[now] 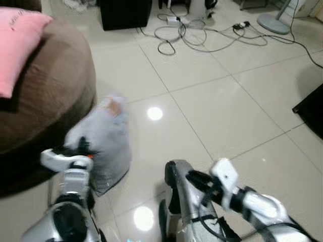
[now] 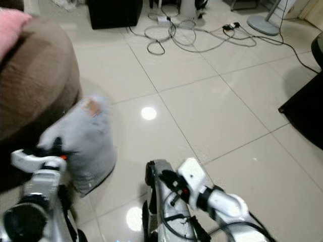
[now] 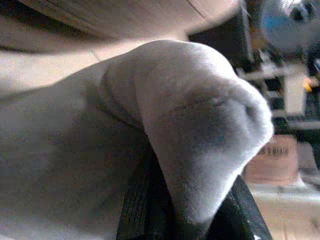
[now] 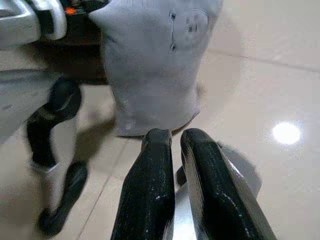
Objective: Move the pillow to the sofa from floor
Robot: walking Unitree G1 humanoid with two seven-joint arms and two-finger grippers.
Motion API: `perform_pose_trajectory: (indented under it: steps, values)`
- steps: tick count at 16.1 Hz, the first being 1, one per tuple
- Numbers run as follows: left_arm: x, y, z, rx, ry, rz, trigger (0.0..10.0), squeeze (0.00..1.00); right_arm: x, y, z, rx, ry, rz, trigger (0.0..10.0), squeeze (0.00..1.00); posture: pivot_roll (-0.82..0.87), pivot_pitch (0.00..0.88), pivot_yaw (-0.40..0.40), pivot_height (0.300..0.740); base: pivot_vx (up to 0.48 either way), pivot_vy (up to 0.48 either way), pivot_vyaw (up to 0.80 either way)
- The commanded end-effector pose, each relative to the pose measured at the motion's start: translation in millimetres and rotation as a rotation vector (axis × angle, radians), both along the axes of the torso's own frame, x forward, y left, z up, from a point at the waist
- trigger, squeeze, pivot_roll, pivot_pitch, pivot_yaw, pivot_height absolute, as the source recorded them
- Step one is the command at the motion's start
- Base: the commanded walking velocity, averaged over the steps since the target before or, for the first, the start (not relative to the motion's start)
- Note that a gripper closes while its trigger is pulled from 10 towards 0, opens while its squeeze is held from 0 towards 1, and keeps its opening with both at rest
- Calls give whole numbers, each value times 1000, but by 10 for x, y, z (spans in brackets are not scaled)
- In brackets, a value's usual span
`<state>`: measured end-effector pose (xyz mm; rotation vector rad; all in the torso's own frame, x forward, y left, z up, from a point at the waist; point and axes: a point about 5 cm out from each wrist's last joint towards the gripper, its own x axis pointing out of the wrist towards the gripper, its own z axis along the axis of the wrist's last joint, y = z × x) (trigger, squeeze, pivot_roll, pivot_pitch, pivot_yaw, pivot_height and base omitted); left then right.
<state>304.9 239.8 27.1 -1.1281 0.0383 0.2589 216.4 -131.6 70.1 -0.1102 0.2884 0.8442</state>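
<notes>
Glossy cream floor tiles point(image 1: 217, 106) run across the room, with two bright glare spots point(image 1: 154, 113) from overhead light. At nine o'clock bulges a brown sofa arm point(image 1: 45, 85) with a pink cushion point(image 1: 17, 43) on it. At twelve stands a black box point(image 1: 125, 12), with tangled cables point(image 1: 202, 33) beside it. At one o'clock is a fan base point(image 1: 275, 21); at three, dark furniture point(image 1: 312, 108).

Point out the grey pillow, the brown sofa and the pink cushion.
grey pillow point(image 1: 103, 138), left eye view, middle of its front face
brown sofa point(image 1: 55, 85), left eye view, rounded arm
pink cushion point(image 1: 17, 43), left eye view, its centre
</notes>
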Motion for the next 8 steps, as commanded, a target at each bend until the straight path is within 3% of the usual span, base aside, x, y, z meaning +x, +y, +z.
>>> perform_pose_trajectory:
  steps: [1, 2, 3, 5, 6, 7, 8]
  values:
    - [174, -234, 173, 60, -108, -128, 0, 0, 128, -12, -114, -44, -53, -93, 10000, 0, -209, 26, -80, 475, 0, 0, 0]
    - [263, -410, 284, 104, -178, -195, 0, 0, 260, -24, -188, -56, -74, -194, 10000, 0, -152, 0, -53, 475, 0, 0, 0]
    - [296, -472, 345, 147, -212, -214, 0, 0, 310, -66, -183, -59, -83, -235, 10000, 0, -126, 0, -39, 475, 0, 0, 0]
    - [363, -669, 576, 274, -306, -235, 0, 0, 429, -231, -53, -30, -114, -305, 10000, 0, -53, 0, -18, 475, 0, 0, 0]
    - [363, -803, 761, 347, -377, -242, 0, 0, 504, -318, 184, 6, -158, -321, 10000, 0, -25, 0, -19, 475, 0, 0, 0]
    - [345, -837, 867, 384, -415, -240, 0, 0, 530, -278, 363, 25, -198, -322, 10000, 0, -4, 0, -16, 475, 0, 0, 0]
    - [286, -872, 1086, 484, -481, -220, 0, 0, 543, -162, 541, 53, -237, -325, 10000, 0, 7, 0, -13, 475, 0, 0, 0]
